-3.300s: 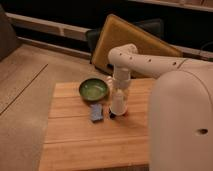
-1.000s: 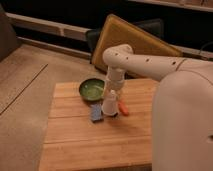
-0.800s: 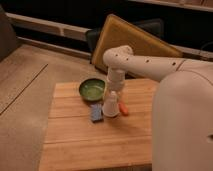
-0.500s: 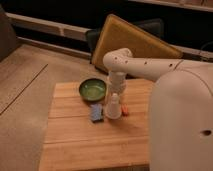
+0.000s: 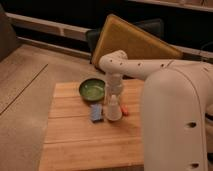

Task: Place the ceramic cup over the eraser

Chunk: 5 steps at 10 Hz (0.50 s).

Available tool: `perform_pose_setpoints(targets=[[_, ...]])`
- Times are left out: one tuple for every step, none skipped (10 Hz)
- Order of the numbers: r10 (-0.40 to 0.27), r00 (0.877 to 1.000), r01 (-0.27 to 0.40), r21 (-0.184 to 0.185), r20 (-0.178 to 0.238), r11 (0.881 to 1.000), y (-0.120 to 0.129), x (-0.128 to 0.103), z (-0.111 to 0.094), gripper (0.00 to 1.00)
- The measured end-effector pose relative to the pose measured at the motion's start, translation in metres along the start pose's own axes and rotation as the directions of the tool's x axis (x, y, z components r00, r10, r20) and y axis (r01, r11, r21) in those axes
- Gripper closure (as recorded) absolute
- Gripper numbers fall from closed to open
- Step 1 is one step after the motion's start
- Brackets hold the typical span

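– Cup [image 5: 113, 110] first: where is it sitting?
– It is standing on the wooden table [image 5: 75, 142], near the middle of the far half, white and tapering, with the narrow end pointing up.

– Going from the left, what is lying around it?
– The green bowl [image 5: 92, 90] is sitting furthest left and a little further back, apart from the cup. The flat blue block [image 5: 96, 112] is lying just beside the cup on its left, almost touching. A small orange-red piece [image 5: 124, 111] is lying just beside the cup on its right.

– And where is the gripper hanging?
– The gripper [image 5: 114, 95] is pointing straight down, right over the top of the cup and meeting it. Whether it is gripping the cup or standing loose of it, I cannot tell.

– What is filling the right side?
– The white arm [image 5: 131, 64] is bending over from the robot's big white body [image 5: 175, 120], which is covering the table's right end. Behind, a yellow board [image 5: 134, 40] is leaning tilted against a dark chair.

– Is any writing showing?
– Too blurred to tell.
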Motion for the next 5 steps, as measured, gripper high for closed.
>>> perform_pose_setpoints(targets=[[0.000,1.000,0.000,0.000,0.000,1.000,-0.0001,0.0001,0.0002,0.95],[0.000,1.000,0.000,0.000,0.000,1.000,0.0000,0.0001,0.0000,0.95],[0.000,1.000,0.000,0.000,0.000,1.000,0.0000,0.0001,0.0001,0.95],[0.000,1.000,0.000,0.000,0.000,1.000,-0.0001,0.0001,0.0001,0.95],[0.000,1.000,0.000,0.000,0.000,1.000,0.0000,0.0001,0.0001,0.96]])
